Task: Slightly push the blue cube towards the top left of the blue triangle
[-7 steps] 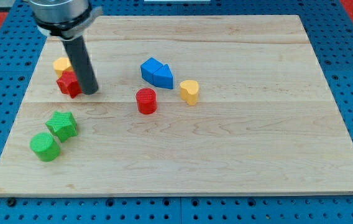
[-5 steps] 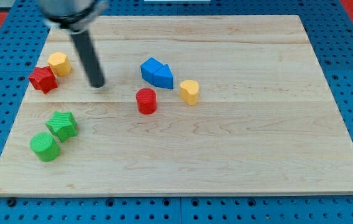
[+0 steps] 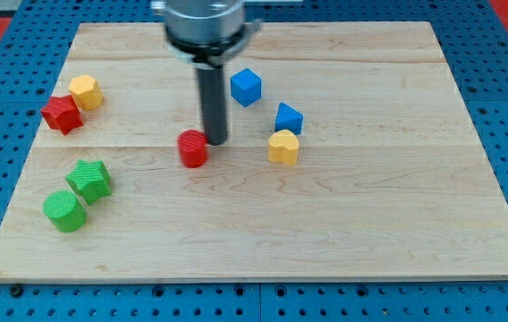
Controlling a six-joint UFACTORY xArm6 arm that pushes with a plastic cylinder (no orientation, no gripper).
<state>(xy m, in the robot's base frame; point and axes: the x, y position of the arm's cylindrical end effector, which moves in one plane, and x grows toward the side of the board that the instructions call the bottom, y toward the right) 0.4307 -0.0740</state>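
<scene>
Blue cube and tip, upper centre of frame.
Your tip [image 3: 215, 141] touches the red cylinder [image 3: 193, 148]; the blue cube [image 3: 246, 87] sits upper right of it, apart from the blue triangle [image 3: 289, 118]. No pincer shows.

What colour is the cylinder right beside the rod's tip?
Red: the red cylinder sits just left of my tip, in the camera view.

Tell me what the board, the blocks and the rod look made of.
Board: pale wood, matte, with visible grain and plank seams. Blocks such as the blue cube and red cylinder: uniform saturated colour, matte, likely plastic or painted wood; cannot tell which. Rod, down to my tip beside the red cylinder: dark, slightly glossy, maybe metal or plastic.
</scene>
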